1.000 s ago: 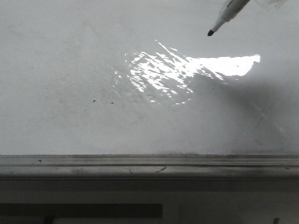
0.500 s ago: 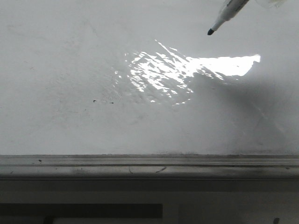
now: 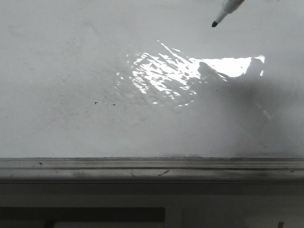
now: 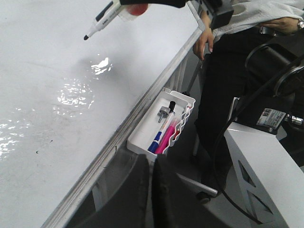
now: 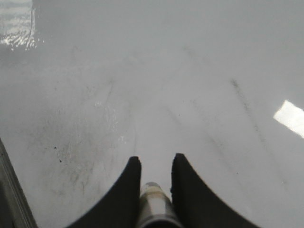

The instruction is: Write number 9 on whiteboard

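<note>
The whiteboard (image 3: 66, 61) fills the front view, glossy with a glare patch, and also shows in the left wrist view (image 4: 33, 71) and the right wrist view (image 5: 190, 71). No number 9 shows on it, only tiny black specks (image 3: 96, 102). My right gripper (image 5: 154, 159) is shut on a white marker (image 5: 153, 195). The marker's black tip (image 3: 214, 23) hangs above the board at the top right of the front view, apart from its shadow; it also shows in the left wrist view (image 4: 101, 24). My left gripper (image 4: 152, 159) is shut and empty, off the board beside its rail.
A grey metal rail (image 3: 142, 168) runs along the board's near edge. A white tray (image 4: 141, 137) with blue, pink and other pens hangs off the rail. A person (image 4: 223, 71) in dark trousers stands beside the board near a white robot base (image 4: 266, 166).
The marker tip has risen slightly toward the top edge of the front view, and its shadow on the board has shifted. The left arm has not visibly moved.
</note>
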Controlling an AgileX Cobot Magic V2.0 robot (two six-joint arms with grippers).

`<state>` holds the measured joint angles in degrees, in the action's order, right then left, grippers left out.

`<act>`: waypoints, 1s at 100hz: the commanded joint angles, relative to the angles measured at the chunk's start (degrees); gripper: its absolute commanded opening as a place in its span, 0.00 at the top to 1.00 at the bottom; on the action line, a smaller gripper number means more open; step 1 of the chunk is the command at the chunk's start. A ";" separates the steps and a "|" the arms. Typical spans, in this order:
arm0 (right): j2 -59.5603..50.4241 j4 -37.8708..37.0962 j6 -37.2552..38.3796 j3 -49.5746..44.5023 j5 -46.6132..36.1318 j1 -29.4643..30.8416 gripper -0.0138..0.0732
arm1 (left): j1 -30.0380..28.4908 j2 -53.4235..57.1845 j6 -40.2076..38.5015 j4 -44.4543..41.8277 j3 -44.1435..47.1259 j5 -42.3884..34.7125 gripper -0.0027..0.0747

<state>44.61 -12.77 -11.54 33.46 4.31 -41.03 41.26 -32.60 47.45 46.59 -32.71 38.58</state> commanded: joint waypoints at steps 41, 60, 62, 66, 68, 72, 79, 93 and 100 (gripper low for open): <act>6.12 -2.28 -0.50 1.61 -3.09 3.15 0.89 | 0.04 -0.11 -0.67 2.80 -1.54 -2.69 0.99; 8.18 -0.08 -0.38 1.61 -5.32 3.28 0.89 | 0.04 -0.11 -0.67 2.80 -1.54 -2.74 0.99; 8.39 0.36 -0.38 1.61 -5.32 3.00 0.89 | 0.04 -0.11 -0.67 2.80 -1.54 -2.74 0.99; 8.61 0.64 -0.38 1.61 -4.31 2.45 0.89 | 0.04 -0.11 -0.67 2.80 -1.54 -2.74 0.99; 8.61 0.64 -0.38 1.61 -3.97 2.06 0.89 | 0.04 -0.11 -0.67 2.80 -1.54 -2.74 0.99; 8.61 0.72 -0.38 1.61 -2.40 1.42 0.89 | 0.04 -0.11 -0.67 2.80 -1.54 -2.74 0.99; 8.46 0.72 -0.38 1.61 1.06 0.05 0.89 | 0.04 -0.11 -0.67 2.80 -1.54 -2.74 0.99; 7.23 0.72 -0.38 1.61 6.63 -0.77 0.89 | 0.04 -0.11 -0.67 2.80 -1.54 -2.74 0.99; 6.36 0.05 -0.38 1.61 6.64 0.21 0.89 | 0.04 -0.11 -0.67 2.80 -1.54 -2.74 0.99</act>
<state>51.92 -11.40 -11.43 33.71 9.48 -42.16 41.26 -32.60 47.45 46.68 -32.71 38.44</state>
